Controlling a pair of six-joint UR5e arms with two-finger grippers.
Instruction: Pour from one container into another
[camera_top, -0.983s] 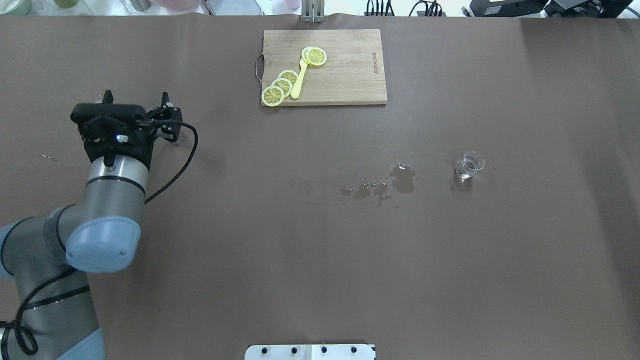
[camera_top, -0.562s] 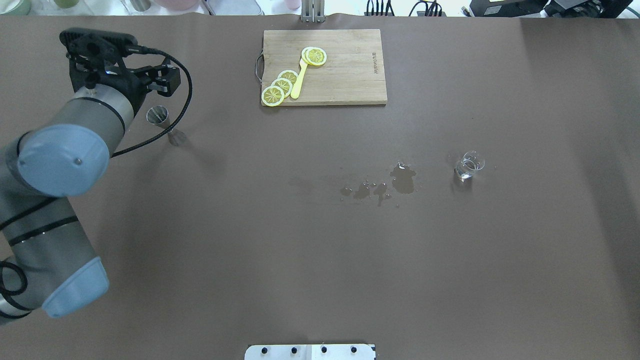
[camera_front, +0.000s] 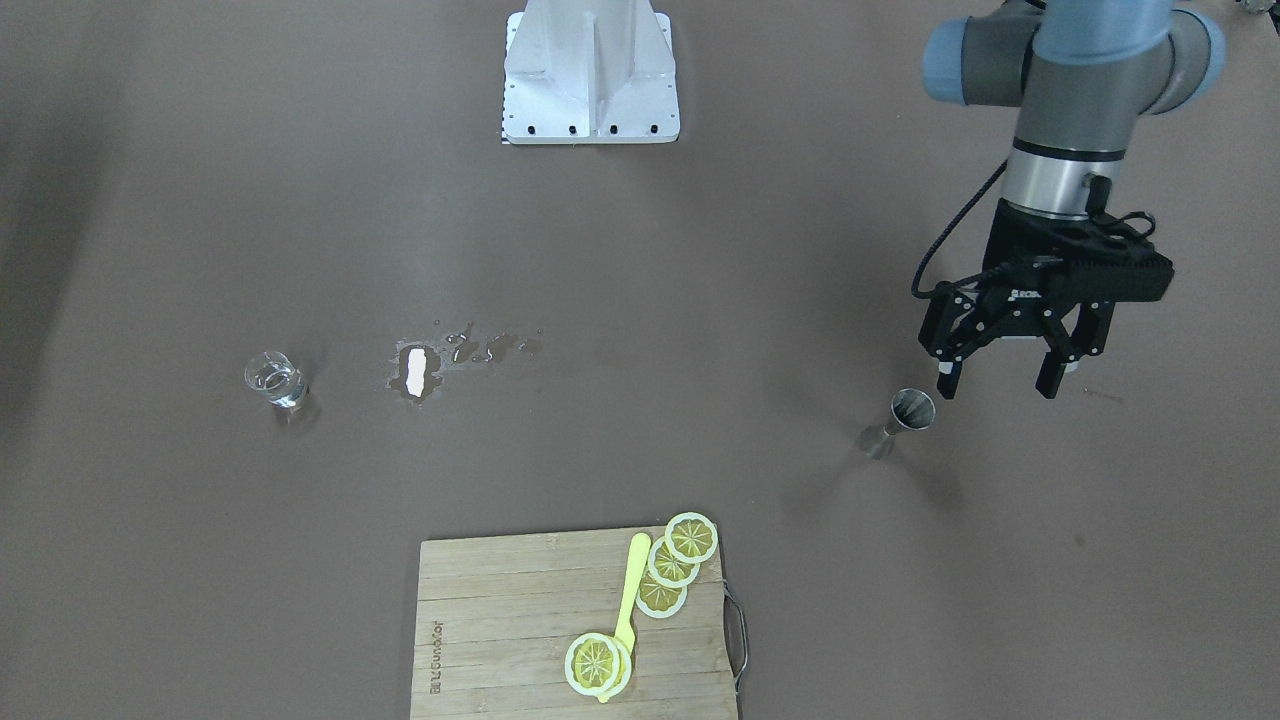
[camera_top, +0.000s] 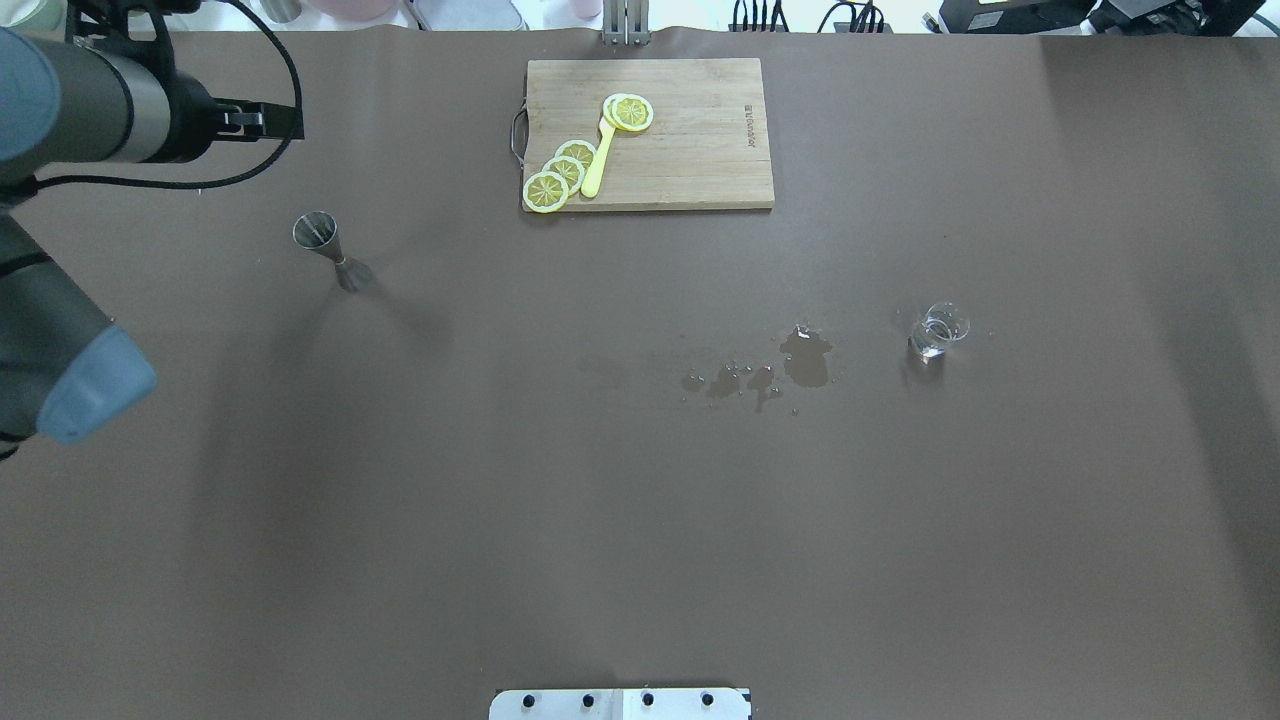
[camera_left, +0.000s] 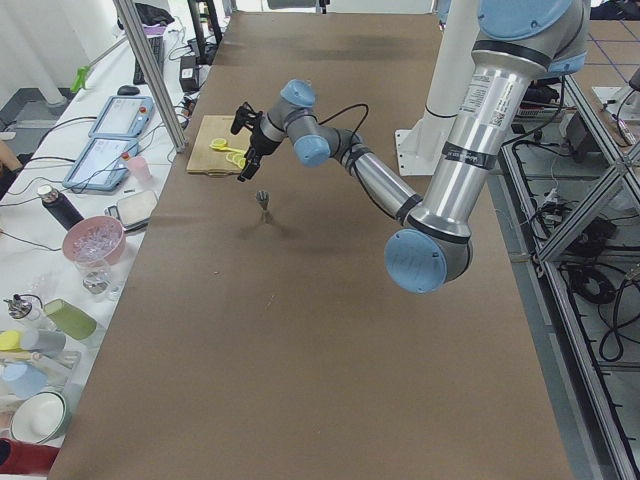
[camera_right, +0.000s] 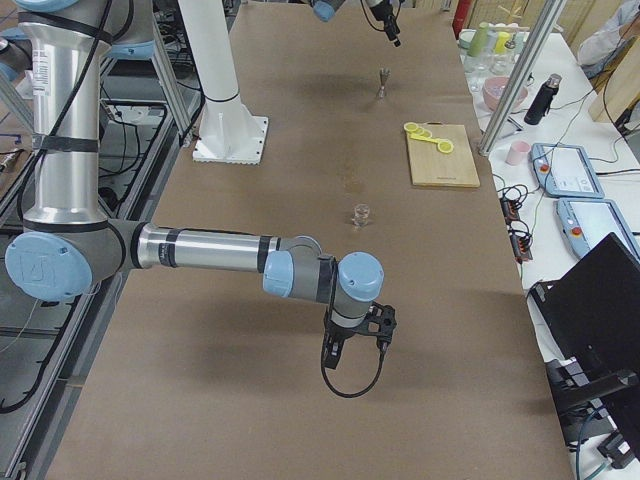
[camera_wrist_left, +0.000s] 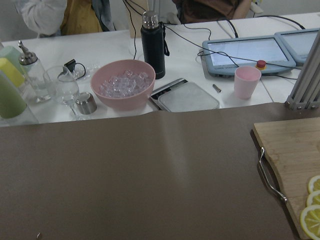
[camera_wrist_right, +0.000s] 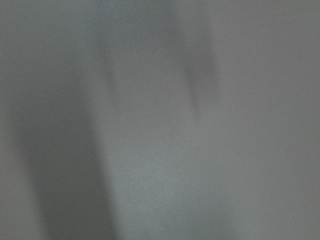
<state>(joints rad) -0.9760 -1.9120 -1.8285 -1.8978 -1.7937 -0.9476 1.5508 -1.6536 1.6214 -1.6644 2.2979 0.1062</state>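
**Left gripper hangs wide open near the jigger; glass well apart across the table**

In the front-facing view, the left gripper (camera_front: 997, 385) is at the right of the frame, up in the air, jaws spread wide with nothing between them. White lettering runs across its black body, too small to read in full. Just to its lower left stands the steel jigger (camera_front: 905, 418), upright on the brown table (camera_front: 700, 250), its open cone up, clear of both fingers.

At the far left of the same frame stands the clear glass (camera_front: 274, 382), upright, with some clear liquid showing inside. Between glass and jigger, close to the glass, a wet spill (camera_front: 420, 368) glints on the table.

At bottom centre lies the wooden cutting board (camera_front: 500, 600), carrying lemon slices (camera_front: 690, 537) and a yellow utensil (camera_front: 630, 590). A mark is burned in along one short edge; it seems to read "Joyoung", but I cannot be sure.

The right gripper (camera_right: 352, 340) shows clearly only in the right-side view, low over the near table. It is spread wide, and its own camera gives only grey blur.
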